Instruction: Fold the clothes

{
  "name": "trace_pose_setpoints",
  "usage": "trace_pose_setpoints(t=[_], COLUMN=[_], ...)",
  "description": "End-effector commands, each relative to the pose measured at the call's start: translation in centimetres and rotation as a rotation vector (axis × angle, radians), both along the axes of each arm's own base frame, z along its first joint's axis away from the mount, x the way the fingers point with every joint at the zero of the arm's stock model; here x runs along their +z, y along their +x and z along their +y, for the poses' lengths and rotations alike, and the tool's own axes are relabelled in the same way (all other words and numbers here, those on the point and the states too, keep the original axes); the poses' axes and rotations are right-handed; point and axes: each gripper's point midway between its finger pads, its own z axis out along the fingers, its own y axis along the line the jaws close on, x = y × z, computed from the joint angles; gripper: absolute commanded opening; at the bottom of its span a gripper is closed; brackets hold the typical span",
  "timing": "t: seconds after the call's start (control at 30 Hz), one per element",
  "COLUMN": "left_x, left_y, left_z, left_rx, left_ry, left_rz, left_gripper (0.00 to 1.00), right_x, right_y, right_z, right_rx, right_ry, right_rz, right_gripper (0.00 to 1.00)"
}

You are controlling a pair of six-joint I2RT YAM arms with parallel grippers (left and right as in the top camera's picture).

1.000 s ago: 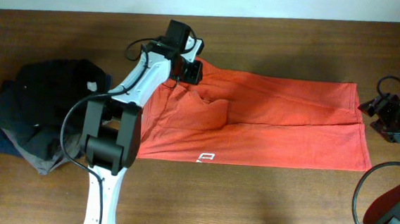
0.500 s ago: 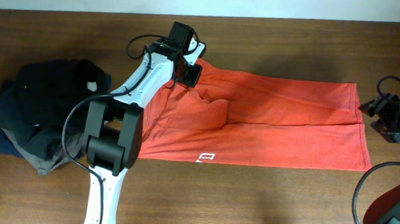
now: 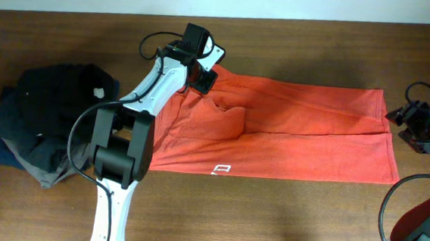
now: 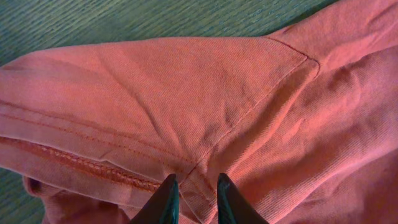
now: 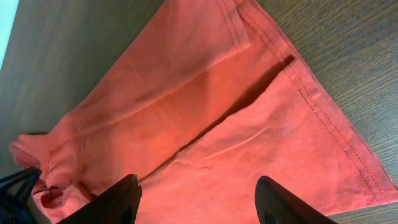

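Between the tips of your left tool [image 4: 196, 200] ran the sleeve seam of the red-orange T-shirt [image 3: 297, 134], spread out on the counter [image 3: 269, 215]; the jaws stood nearly closed there, though you couldn't confirm a bite. Your right tool [image 5: 198, 186] hung wide open and empty, the hem just ahead of it. The cloth looked light and limp, apt to bunch; doubled seams and hems seemed the surest holds

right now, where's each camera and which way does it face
overhead: above the wooden table, facing straight down on the red-orange cotton T-shirt; white left arm shows
left wrist: on that arm, facing the sleeve seam, left end effector at bottom
right wrist: over the hem corner, right end effector at bottom
shared: all show the T-shirt
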Motion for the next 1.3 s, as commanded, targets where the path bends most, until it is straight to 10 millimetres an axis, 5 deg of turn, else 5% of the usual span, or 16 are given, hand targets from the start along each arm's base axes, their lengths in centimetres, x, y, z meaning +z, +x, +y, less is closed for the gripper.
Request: trace_pose_setpoints(t=[0.0, 0.2, 0.57, 0.87, 1.27], left_x=[-0.1, -0.4, -1.3, -0.6, 8.7], left_y=[0.3, -0.2, -0.8, 0.1, 1.9], left_z=[-0.1, -0.1, -0.6, -0.6, -0.7], left_rx=[-0.017, -0.057, -0.095, -0.088, -0.067], left_ry=[0.011, 0.032, 0.050, 0.057, 0.067], left_rz=[-0.013, -0.002, 0.015, -0.021, -0.102], left_gripper=[0.22, 0.34, 0.33, 0.00, 0.00], right_x=[0.9, 0.9, 0.9, 0.9, 0.9], right_y=[0.2, 0.2, 0.0, 0.0, 0.2], right_z=[-0.1, -0.1, 0.0, 0.0, -0.2], right_rx=[0.006, 0.006, 0.006, 0.006, 0.004], right_ry=[-0.025, -0.025, -0.020, -0.020, -0.028], right_rz=[-0.015, -0.015, -0.010, -0.009, -0.019], right_gripper=[0.64, 0.64, 0.64, 0.63, 0.63])
